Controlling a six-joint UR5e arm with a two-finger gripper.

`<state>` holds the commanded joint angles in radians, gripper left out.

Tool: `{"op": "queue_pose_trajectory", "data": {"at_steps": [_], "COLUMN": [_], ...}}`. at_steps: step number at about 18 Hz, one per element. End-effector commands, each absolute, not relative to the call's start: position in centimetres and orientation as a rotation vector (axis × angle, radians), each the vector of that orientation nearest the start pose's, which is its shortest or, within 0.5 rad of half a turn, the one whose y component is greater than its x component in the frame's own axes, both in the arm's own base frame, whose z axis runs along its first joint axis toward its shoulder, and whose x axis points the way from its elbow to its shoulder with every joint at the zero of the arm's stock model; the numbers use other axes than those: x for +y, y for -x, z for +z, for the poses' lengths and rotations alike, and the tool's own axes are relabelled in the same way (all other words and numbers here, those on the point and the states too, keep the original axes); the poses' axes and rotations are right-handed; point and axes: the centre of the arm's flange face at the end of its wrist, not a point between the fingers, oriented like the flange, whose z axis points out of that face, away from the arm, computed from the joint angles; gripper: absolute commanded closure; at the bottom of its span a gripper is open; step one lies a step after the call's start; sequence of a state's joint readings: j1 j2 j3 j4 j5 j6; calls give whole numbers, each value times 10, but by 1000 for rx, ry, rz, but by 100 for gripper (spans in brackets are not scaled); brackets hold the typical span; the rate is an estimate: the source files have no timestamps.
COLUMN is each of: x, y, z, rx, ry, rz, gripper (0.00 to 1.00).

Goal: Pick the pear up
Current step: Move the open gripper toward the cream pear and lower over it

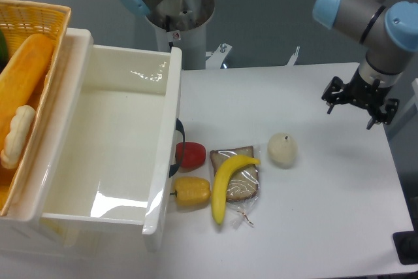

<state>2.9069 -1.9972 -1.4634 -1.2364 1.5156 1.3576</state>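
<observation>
The pear (283, 149) is a small pale cream fruit with a tiny dark stem, standing on the white table (326, 227) right of centre. My gripper (360, 106) hangs above the table's far right side, up and to the right of the pear and well apart from it. Its black fingers look spread open with nothing between them.
Left of the pear lie a yellow banana (228, 184) across a bagged bread slice (240, 181), a red fruit (191, 155) and a yellow-orange bell pepper (191, 191). A large white bin (111, 155) fills the left, with a wicker basket (39, 24) of bread to the left of it.
</observation>
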Motion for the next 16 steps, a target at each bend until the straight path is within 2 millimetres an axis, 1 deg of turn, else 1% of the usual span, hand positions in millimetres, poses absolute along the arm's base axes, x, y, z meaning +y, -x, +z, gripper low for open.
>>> {"op": "queue_pose_trajectory", "data": {"at_steps": [4,6,8,9,11,12,14,15,16], "x": [285,289,286,288,290,293,306,314,328], "y": [596,584,564,556,549,542,533,530,523], "z": [326,324,325,328,320,319,321,318,316], "rx": [-11,-97,-230,-240,-233,-233,-235,-259,-267], "ry": [3082,3086,3087,3082,3071,3065,3065,3066,3069], "rz": [-10,-28,-41,-44,-82,-93,-97,-106,-112], "gripper": [0,0,0,0,0,0,0,0,0]}}
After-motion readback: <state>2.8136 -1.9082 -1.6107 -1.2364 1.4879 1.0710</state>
